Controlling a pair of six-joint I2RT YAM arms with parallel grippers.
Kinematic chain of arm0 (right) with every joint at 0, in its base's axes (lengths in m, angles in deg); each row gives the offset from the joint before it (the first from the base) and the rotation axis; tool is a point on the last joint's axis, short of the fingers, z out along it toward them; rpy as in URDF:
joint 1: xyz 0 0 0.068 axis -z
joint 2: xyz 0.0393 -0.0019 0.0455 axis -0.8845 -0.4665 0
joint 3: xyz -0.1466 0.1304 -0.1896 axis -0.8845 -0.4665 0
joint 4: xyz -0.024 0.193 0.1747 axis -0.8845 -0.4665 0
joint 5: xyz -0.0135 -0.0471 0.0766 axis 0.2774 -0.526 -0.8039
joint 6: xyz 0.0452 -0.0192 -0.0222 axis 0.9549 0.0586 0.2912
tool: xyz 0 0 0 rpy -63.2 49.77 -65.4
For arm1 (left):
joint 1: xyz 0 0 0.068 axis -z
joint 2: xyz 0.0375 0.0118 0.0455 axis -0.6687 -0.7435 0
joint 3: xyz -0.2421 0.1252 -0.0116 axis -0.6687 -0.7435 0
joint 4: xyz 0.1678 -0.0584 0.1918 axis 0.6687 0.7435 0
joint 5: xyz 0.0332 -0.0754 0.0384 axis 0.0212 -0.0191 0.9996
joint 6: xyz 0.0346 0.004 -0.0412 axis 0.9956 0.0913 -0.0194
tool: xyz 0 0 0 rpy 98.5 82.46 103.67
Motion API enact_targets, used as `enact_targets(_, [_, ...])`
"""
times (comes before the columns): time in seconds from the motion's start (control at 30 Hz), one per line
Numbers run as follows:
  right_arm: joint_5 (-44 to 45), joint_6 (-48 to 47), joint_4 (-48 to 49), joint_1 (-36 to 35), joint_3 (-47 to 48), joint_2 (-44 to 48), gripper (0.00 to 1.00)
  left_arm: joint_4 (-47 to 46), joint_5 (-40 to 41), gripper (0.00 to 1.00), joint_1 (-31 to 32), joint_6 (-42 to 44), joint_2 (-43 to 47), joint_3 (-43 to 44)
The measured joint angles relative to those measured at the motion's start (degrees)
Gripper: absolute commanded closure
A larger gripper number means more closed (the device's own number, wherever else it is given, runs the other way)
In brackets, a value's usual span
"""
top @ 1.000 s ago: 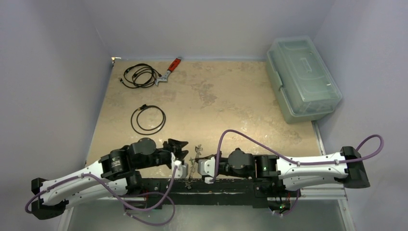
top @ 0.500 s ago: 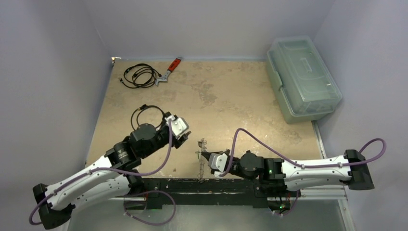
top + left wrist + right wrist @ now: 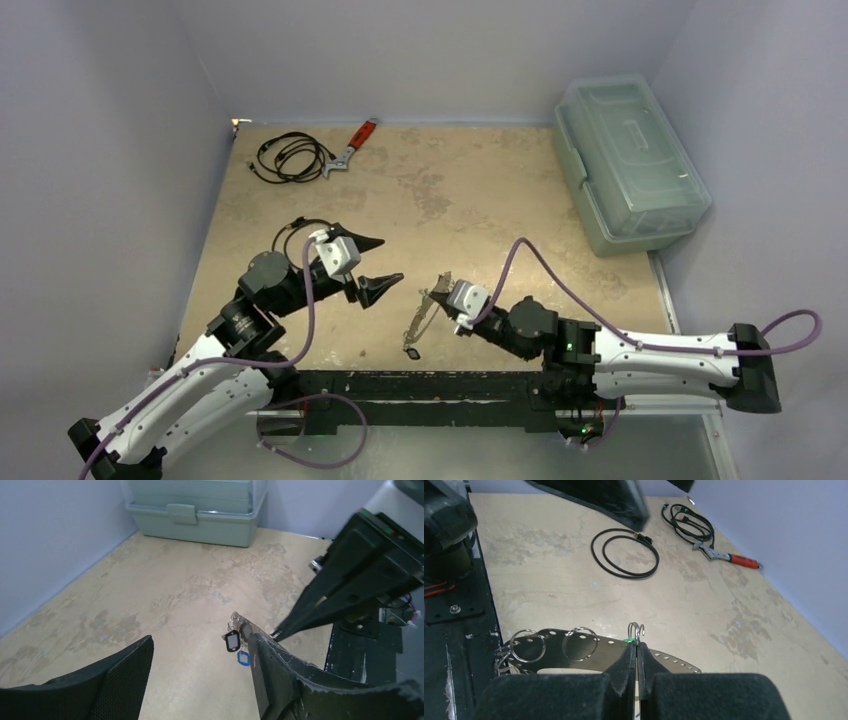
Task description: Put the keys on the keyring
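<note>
At the right tool, thin flat grey keyring, perforated along its length

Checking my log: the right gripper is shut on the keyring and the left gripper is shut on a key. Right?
Not quite. The left gripper is open and holds nothing, as the left wrist view shows. The right gripper is indeed shut on the keyring.

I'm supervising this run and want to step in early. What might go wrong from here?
The right gripper pinches the keyring only at its fingertips, by a thin edge, so it may slip or twist. The dark tag and blue tag dangle freely; the open left gripper might knock them when it approaches.
</note>
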Motion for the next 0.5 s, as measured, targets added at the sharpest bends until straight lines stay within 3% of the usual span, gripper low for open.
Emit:
enact_targets(0.17, [-7.50,4.35,-1.77,5.79,0.59,3.23,1.00,-2.67,-5.62,0.38,-0.63,-0.24,0.57,-0.79])
enact_targets(0.5, [-22.62,6.05,-1.55,5.90,1.22,5.29,1.00,-3.48,-15.06,0.50,-0.72,-0.33,3.28,-2.93])
